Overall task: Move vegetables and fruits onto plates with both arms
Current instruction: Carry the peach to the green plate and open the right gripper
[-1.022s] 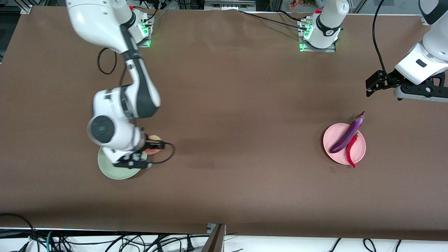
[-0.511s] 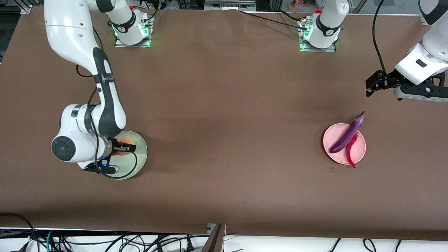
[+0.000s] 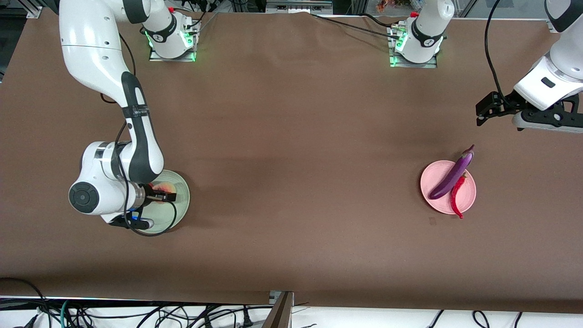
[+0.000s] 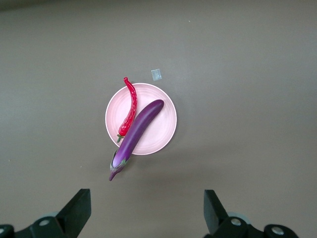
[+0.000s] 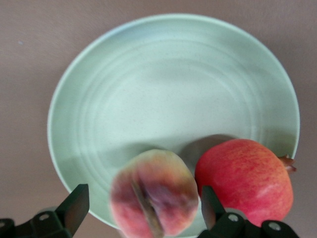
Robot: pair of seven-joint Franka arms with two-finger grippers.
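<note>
The pale mint green plate (image 3: 181, 206) lies at the right arm's end of the table. My right gripper (image 3: 150, 198) hangs over it, fingers wide apart. In the right wrist view the yellowish-pink peach (image 5: 153, 198) shows blurred between the open fingers (image 5: 74, 208), just over the plate's rim (image 5: 74, 99). The red pomegranate (image 5: 245, 181) rests on the plate beside it. The pale pink plate (image 3: 435, 180) holds the purple eggplant (image 3: 451, 175) and the red chili pepper (image 3: 457, 197). My left gripper (image 4: 146, 218) waits open, high above the table near the pink plate (image 4: 158, 139).
A small pale scrap (image 3: 432, 221) lies on the brown tabletop near the pink plate, nearer to the front camera. Both arm bases (image 3: 171, 34) stand at the table's back edge. Cables hang along the front edge.
My right arm swung toward its end of the table and carried the peach from beside the mint plate to over it. The left arm has not moved.
</note>
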